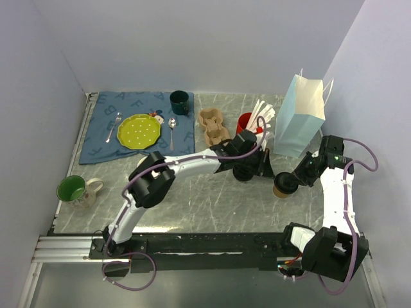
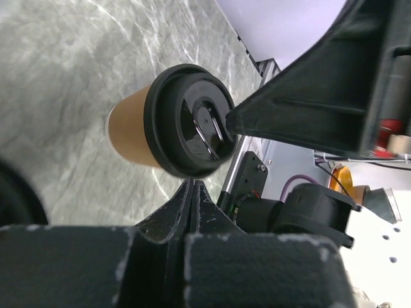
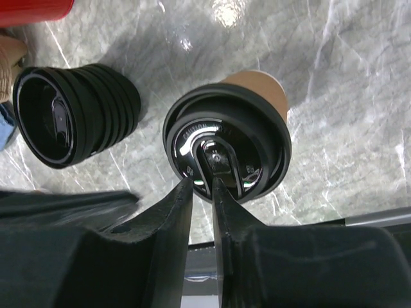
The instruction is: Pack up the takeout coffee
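Where the top view takes in the counter (image 1: 192,205), coffee (image 1: 284,186) stands right of centre, near the bag (image 1: 300,115). Left wrist view: left hand (image 2: 210,151) shut, holding nothing; coffee on bare counter beyond its fingertips. Right wrist view: right hand (image 3: 200,185) narrow, fingers almost together, tips over the near edge of the lid (image 3: 225,147); whether they touch it cannot be told. Lid stack (image 3: 70,115) beside coffee, apart.

One takeout coffee (image 2: 186,119), one lid stack (image 3: 77,115), two mugs (image 1: 180,101) (image 1: 72,189), two utensils (image 1: 114,127) (image 1: 172,131), one plate (image 1: 139,131), one bag (image 1: 300,119), one carrier (image 1: 213,126).
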